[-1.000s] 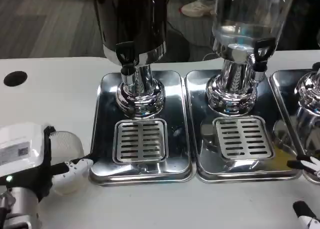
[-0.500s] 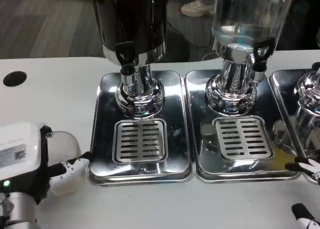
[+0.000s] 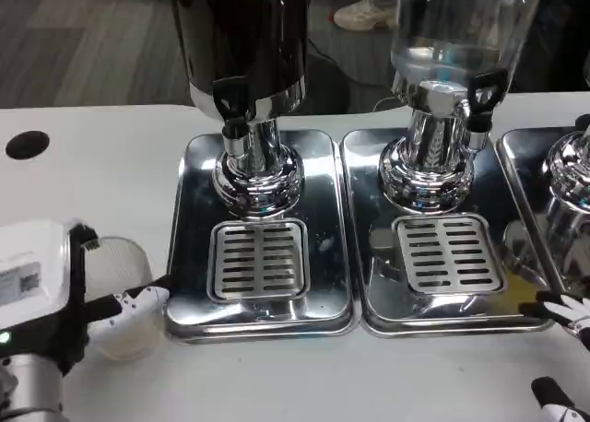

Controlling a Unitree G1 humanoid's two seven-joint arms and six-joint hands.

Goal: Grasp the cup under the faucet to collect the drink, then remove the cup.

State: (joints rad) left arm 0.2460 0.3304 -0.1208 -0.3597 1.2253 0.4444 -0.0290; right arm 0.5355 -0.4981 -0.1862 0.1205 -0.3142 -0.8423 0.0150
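A translucent plastic cup (image 3: 118,288) stands on the white table left of the left drip tray (image 3: 194,210). My left hand (image 3: 55,298) grips it, with the thumb across its front and the white back of the hand covering its left side. The black faucet (image 3: 230,104) of the dark dispenser hangs above the tray; the slotted grille (image 3: 259,259) below it is bare. At the lower right edge, the fingertips of my right hand (image 3: 560,348) are spread apart with nothing between them.
A second dispenser with a clear tank (image 3: 456,35) and its own tray and grille (image 3: 449,253) stands to the right, and a third tray (image 3: 553,201) sits at the right edge. A black hole (image 3: 28,145) marks the table at far left.
My left hand has drawn slightly left and toward the near edge, still holding the cup beside the tray. The right fingertips have shifted a little left.
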